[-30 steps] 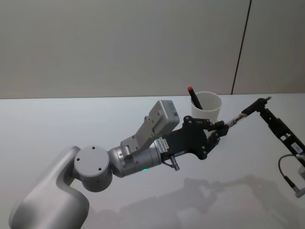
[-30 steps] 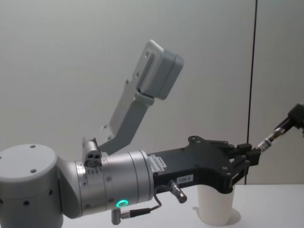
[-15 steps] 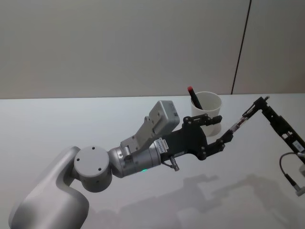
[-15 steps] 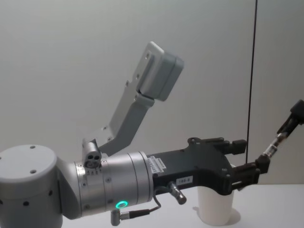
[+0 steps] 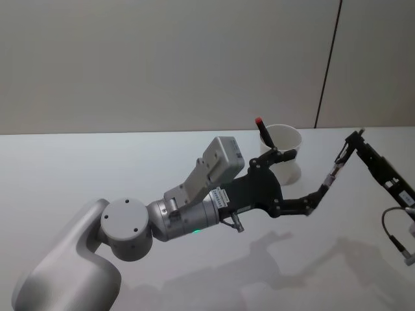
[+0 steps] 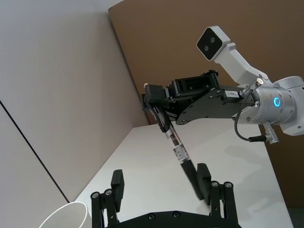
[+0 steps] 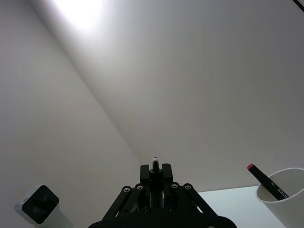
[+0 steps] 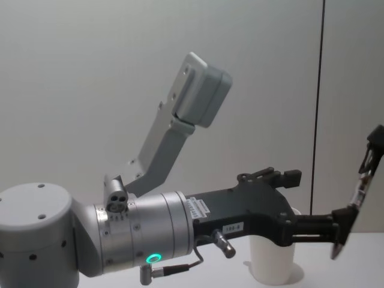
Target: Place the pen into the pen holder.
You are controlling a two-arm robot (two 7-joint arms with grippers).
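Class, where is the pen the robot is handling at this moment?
In the head view the pen hangs in the air right of the cup, its upper end gripped by the right gripper, its lower end against one finger of the open left gripper.

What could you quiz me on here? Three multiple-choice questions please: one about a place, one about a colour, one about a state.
1. Where is the red-tipped pen?
A. Flat on the table
B. Standing in the cup
C. Held by both hands

2. What colour is the cup?
A. White
B. Blue
C. Black

3. How is the left hand?
A. Shut tight
B. Shut on the cup
C. Fingers spread open

Answers:
1 B: the red-tipped pen sticks out of the cup.
2 A: its wall is plain white.
3 C: the left hand is spread wide, while the right hand grips the other pen.
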